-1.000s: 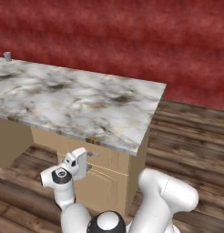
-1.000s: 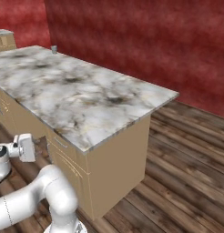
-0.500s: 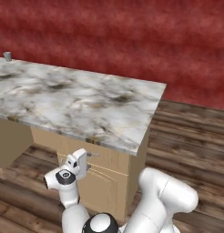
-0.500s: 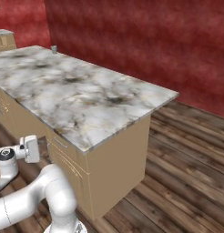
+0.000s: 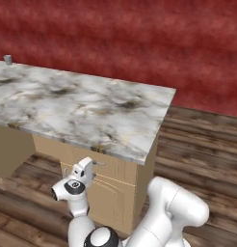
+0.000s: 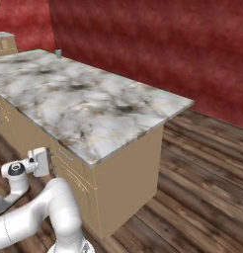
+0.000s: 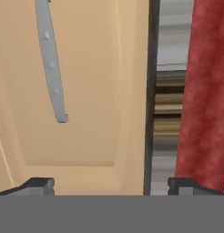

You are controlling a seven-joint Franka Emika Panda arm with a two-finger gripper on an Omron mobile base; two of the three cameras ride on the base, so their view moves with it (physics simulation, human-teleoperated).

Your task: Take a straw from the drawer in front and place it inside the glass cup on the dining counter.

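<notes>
Tan wooden drawer [image 7: 77,91] shut, under the marble counter [image 5: 82,106].
My pincer [image 7: 111,184] gapes wide, empty; the stiff, slim handle [image 7: 51,59] at 11 o'clock suits a mid-bar grip.

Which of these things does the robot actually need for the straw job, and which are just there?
Needed for the job:
- drawer, shut, with its silver handle
- glass cup at the far corner of the marble counter
- gripper, open, facing the drawer front

Just there:
- red wall
- wooden floor
- cabinet door below the drawer
</notes>
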